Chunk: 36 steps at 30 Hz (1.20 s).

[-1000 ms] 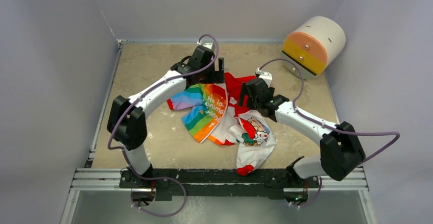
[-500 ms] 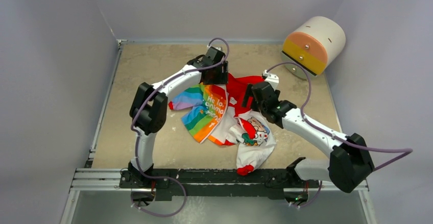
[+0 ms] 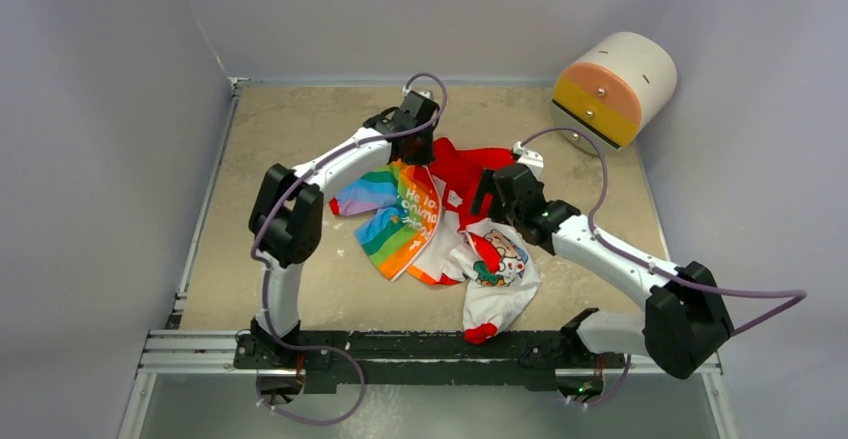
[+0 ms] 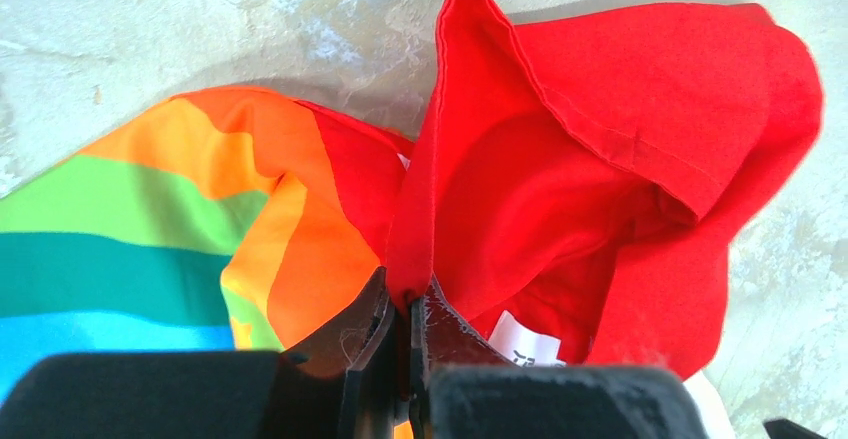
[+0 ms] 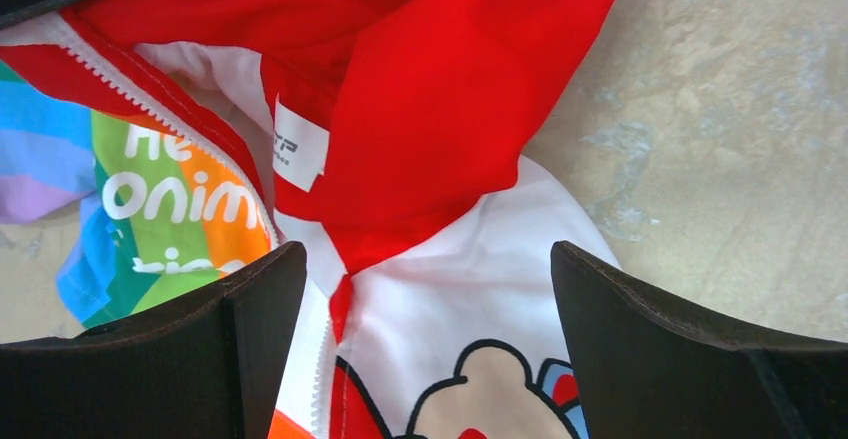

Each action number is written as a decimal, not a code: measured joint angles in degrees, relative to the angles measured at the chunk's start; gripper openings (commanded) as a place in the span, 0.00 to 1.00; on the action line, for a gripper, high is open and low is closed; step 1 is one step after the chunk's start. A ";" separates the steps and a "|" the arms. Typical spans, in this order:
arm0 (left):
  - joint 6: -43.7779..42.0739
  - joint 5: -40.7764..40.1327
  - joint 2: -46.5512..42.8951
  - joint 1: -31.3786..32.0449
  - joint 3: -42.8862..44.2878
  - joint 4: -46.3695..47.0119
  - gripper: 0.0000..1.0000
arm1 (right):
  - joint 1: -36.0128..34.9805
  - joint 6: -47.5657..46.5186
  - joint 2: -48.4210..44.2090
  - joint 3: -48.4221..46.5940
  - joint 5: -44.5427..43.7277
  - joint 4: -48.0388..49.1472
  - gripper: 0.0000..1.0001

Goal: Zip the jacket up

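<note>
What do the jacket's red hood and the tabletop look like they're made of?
The red hood: soft cloth, woven or knit, matte, shown by its stitched hem and loose folds. The tabletop: hard, mottled beige, either stone or a stone-look laminate; I cannot tell which.

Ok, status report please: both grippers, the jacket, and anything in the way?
Left gripper shut on the jacket, at the edge of its red hood. Right gripper open above the jacket. Jacket crumpled, zipper undone. Round box in far right corner, apart from it.

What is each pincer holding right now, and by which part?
The left pincer is shut on the jacket, pinching the front edge of its red hood. The right pincer is open above the jacket, holding nothing.
</note>
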<state>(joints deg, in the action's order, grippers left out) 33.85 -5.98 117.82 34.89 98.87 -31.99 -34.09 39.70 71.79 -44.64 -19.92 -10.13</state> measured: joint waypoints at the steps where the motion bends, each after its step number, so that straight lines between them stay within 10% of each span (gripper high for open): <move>1: 0.02 -0.42 -1.51 0.00 -1.40 0.46 0.00 | 0.00 0.22 0.28 -0.02 0.46 0.57 0.92; 12: 0.66 -2.38 -15.15 0.00 -12.37 6.25 0.00 | 0.00 1.51 10.58 -0.04 6.43 6.08 0.82; 18: 1.11 -2.58 -16.50 0.00 -15.82 7.32 0.00 | 0.00 1.79 14.43 -0.44 9.25 8.31 0.50; 23: 1.11 -2.58 -18.18 0.00 -17.97 7.74 0.00 | 0.00 1.40 14.99 -2.75 9.42 8.35 0.02; 36: 1.11 -2.16 -28.00 0.00 -18.88 8.37 0.00 | 0.00 -0.85 5.92 -8.85 5.27 5.62 0.00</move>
<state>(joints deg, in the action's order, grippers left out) 34.96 -8.14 89.82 34.89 79.99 -23.62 -34.09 38.85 77.71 -53.49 -14.66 -4.51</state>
